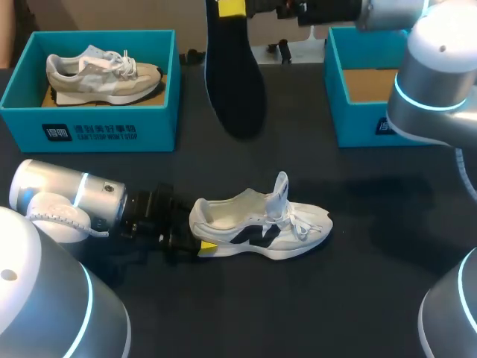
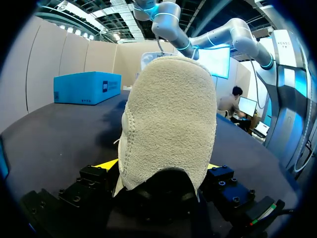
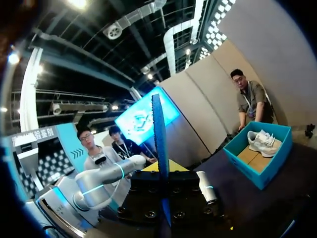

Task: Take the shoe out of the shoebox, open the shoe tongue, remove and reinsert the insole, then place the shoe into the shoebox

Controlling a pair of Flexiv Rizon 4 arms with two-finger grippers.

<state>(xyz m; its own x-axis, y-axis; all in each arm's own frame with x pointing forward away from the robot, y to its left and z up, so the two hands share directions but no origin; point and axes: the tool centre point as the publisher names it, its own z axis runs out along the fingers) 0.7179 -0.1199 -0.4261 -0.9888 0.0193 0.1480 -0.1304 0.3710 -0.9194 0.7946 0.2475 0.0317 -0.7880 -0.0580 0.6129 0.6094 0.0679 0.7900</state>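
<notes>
A white shoe point(image 1: 261, 227) with a dark side mark lies on the black table, toe to the right, its tongue point(image 1: 280, 190) pulled upright. My left gripper point(image 1: 200, 237) is at its heel. In the left wrist view the suede heel point(image 2: 168, 119) fills the gap between the yellow fingertips point(image 2: 106, 164), which press it from both sides. My right gripper point(image 1: 232, 7) is raised at the back, shut on a dark insole point(image 1: 235, 74) that hangs down above the table. In the right wrist view the insole point(image 3: 160, 144) shows edge-on, pinched in that gripper point(image 3: 159, 168).
A teal shoebox point(image 1: 89, 123) at the back left holds a beige shoe point(image 1: 100, 74). A second teal shoebox point(image 1: 350, 119) at the back right shows only its cardboard floor. My right arm's joint point(image 1: 432, 82) overhangs that box.
</notes>
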